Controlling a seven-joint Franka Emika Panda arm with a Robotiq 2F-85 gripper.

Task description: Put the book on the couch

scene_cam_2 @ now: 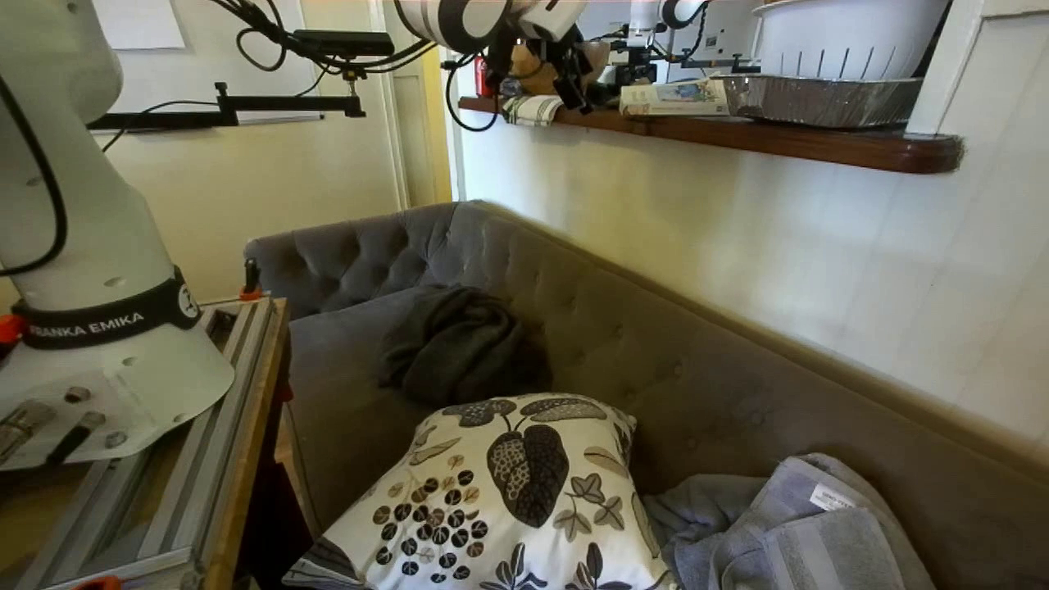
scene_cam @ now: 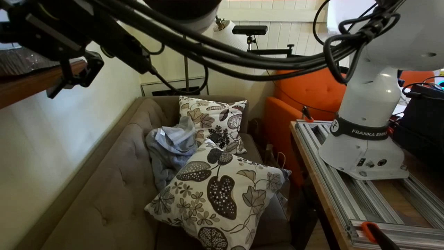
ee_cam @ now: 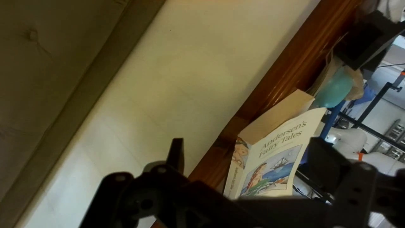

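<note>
Cream book [ee_cam: 274, 158], "Andersen's Fairy Tales"

White robot arm [scene_cam: 369, 99], its gripper [ee_cam: 248, 148] up high, fingers [ee_cam: 176, 155] wide apart

Exterior views, two — raised, looking down along the couch [scene_cam: 114, 180] from opposite ends; couch, robot base [scene_cam: 362, 152] and grey towel [scene_cam_2: 828, 533] common to both. Wrist view, one — close, past the gripper [ee_cam: 248, 150] to wall [ee_cam: 177, 79] and wooden ledge [ee_cam: 291, 69], tilted; book [scene_cam_2: 674, 98] shared with an exterior view, there farther off.
</note>
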